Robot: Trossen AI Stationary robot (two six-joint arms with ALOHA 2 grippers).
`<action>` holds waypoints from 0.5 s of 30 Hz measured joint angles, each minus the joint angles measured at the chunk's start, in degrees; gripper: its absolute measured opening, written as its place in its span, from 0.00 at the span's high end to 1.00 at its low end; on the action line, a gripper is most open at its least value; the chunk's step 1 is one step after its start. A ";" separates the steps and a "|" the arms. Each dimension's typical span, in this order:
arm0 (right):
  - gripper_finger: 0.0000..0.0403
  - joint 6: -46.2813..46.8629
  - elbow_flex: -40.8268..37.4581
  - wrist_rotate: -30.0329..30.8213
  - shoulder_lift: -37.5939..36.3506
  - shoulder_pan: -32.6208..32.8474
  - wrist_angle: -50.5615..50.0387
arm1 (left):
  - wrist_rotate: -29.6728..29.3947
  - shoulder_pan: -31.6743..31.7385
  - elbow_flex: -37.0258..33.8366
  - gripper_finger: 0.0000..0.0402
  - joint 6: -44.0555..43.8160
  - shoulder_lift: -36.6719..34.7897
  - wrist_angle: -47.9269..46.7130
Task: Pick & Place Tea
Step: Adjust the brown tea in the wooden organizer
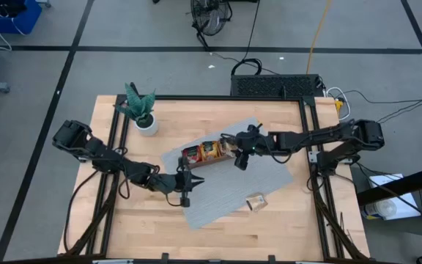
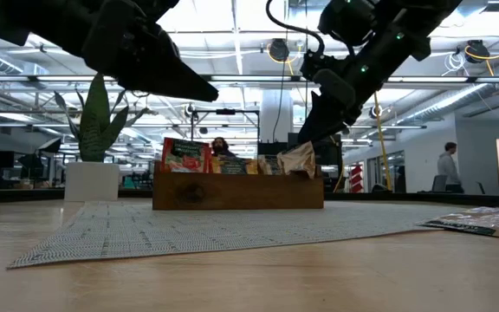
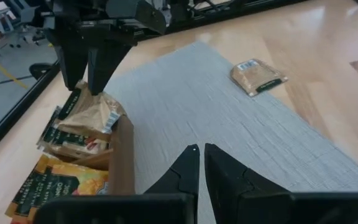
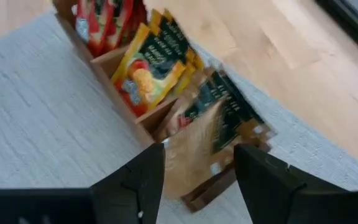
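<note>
One loose sachet (image 1: 256, 201) off the mat (image 1: 269, 176), far from potted plant (image 1: 142, 110)

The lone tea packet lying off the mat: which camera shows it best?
The left wrist view: the loose tea sachet lies flat and unobstructed, its label visible. The high view shows it as a small pale patch. The low view catches it edge-on. The right wrist view misses it.

The tea sachets (image 4: 148, 68) in the wooden tray (image 4: 114, 59) carry dark label bands with pale lettering, perhaps a brand name, but no word can be read.
</note>
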 joint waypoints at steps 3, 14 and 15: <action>0.56 -1.54 0.00 -1.81 0.00 -1.50 0.13 | 0.02 0.79 0.00 0.92 0.00 0.00 -0.30; 0.84 -5.35 -2.08 -8.93 0.00 -4.09 1.41 | 0.00 3.38 0.00 0.92 -0.05 0.00 -0.23; 0.90 -5.88 -2.63 -8.97 0.00 -4.09 2.29 | 0.00 3.61 0.00 0.92 -0.10 0.00 -0.23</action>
